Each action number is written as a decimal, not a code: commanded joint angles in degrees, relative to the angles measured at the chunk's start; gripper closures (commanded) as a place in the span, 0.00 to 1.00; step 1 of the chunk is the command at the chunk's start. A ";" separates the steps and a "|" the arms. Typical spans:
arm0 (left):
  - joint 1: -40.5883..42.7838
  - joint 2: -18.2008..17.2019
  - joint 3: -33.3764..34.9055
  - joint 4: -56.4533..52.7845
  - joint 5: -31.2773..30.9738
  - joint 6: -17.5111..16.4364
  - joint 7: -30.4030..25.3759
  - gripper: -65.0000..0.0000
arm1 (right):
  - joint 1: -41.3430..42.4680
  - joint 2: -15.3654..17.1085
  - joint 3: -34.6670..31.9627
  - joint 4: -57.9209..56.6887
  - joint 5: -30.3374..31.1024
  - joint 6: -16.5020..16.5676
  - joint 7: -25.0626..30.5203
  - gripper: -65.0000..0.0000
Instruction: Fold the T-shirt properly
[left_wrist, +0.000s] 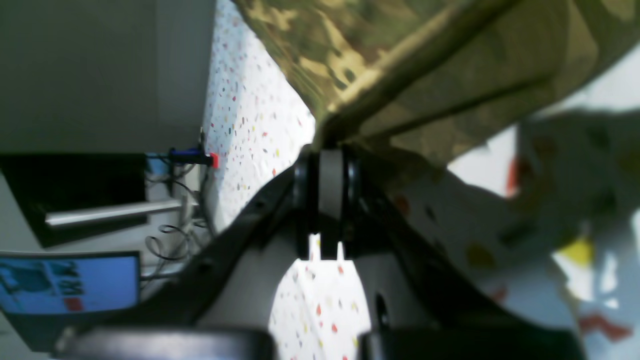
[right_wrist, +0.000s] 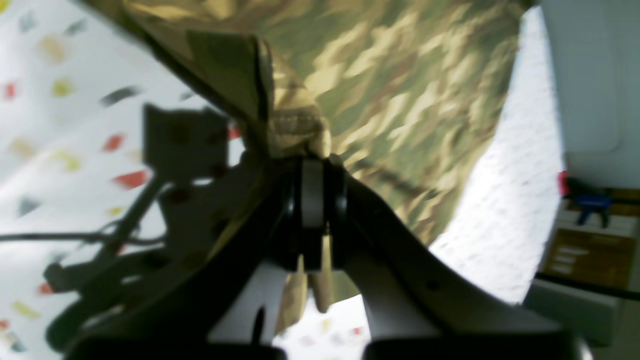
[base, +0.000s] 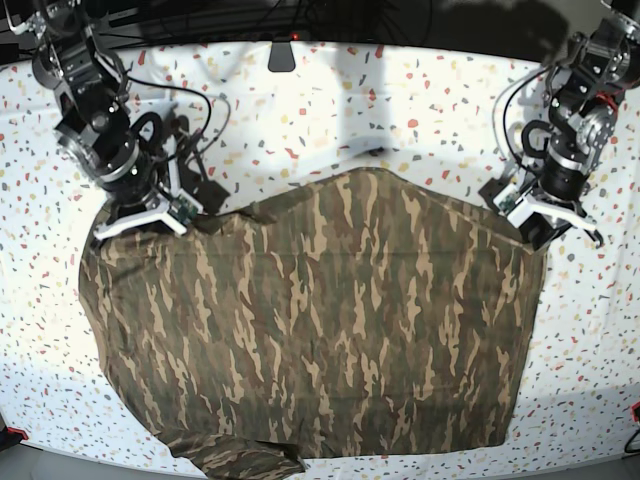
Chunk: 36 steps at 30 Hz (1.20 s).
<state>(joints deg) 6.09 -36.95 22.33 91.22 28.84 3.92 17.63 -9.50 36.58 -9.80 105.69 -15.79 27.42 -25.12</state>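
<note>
Currently both tools pinching T-shirt (base: 310, 330) edge: left tool (left_wrist: 331, 150) and right tool (right_wrist: 312, 162) pressed together on cloth, shirt body spread on counter (base: 330, 100) ahead of each. Risk: uneven pull between tools skews fold; thin pinch may slip, dropping corner.

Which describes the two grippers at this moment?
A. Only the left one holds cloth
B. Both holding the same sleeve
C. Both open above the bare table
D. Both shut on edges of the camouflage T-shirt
D: each wrist view shows the left gripper and right gripper closed on a pinch of T-shirt, at opposite corners in the base view.
</note>
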 joint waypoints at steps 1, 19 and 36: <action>-1.42 -0.83 -0.52 0.61 -0.52 1.07 -0.48 1.00 | 1.44 1.51 0.39 0.68 0.07 0.35 0.66 1.00; -12.17 5.46 -0.52 -9.27 -3.87 1.05 -0.57 1.00 | 19.54 2.45 0.33 -15.67 7.72 5.03 3.76 1.00; -13.22 5.51 -0.52 -10.29 -3.89 1.05 -0.46 1.00 | 43.21 -3.91 -25.49 -33.59 0.46 5.81 5.64 1.00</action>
<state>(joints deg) -5.91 -30.61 22.33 80.12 24.36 3.95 18.02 31.73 31.97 -36.14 71.33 -15.07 34.37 -20.16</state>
